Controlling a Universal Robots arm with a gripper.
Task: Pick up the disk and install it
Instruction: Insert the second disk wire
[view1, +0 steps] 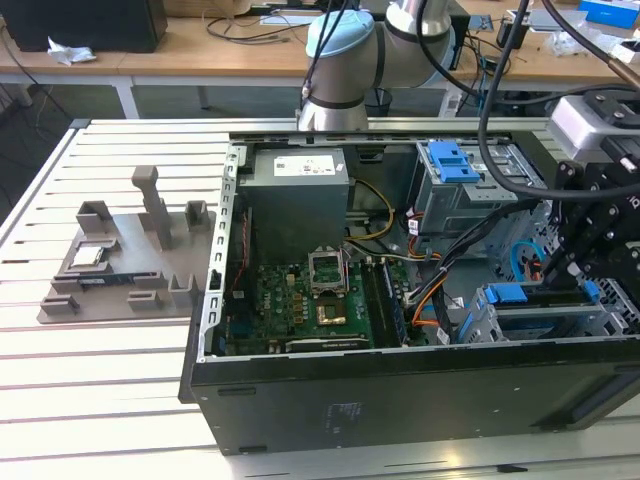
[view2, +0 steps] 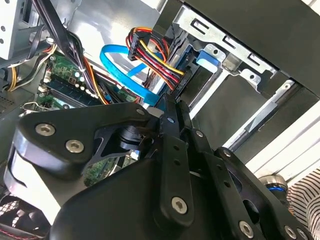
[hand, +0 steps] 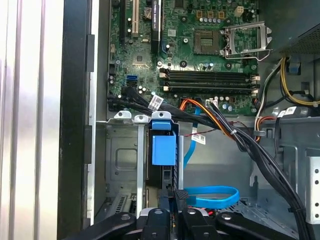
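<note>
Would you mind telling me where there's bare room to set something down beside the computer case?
The slatted table is bare in front of the grey fixture and before the computer case. It is crowded inside the case, where cables run near the gripper.

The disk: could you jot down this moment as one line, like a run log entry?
stage: install | gripper: inside open computer case, at drive bay | disk: edge-on in bay slot, blue bracket showing | cables: beside bay
</note>
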